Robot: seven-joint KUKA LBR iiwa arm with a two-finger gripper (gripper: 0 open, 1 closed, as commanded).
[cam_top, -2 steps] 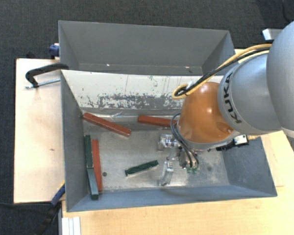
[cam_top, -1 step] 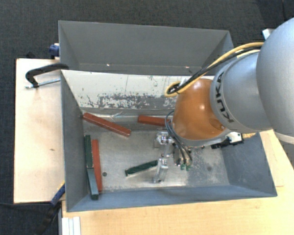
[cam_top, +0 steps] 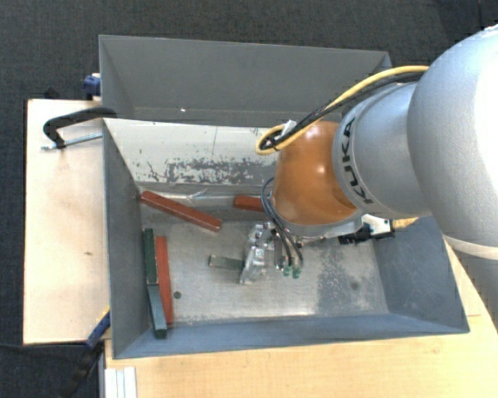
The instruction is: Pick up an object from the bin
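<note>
Here, the KUKA-lettered arm (cam_top: 380,157) hangs over the bin (cam_top: 232,81).

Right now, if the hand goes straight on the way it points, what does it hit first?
The hand points down: probably the small dark grey flat piece at its tip, else the bin floor; depth unclear.

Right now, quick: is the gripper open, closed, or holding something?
Gripper: cannot be told. It is low over the floor of the grey metal bin, at the right end of a small flat dark grey piece.
</note>
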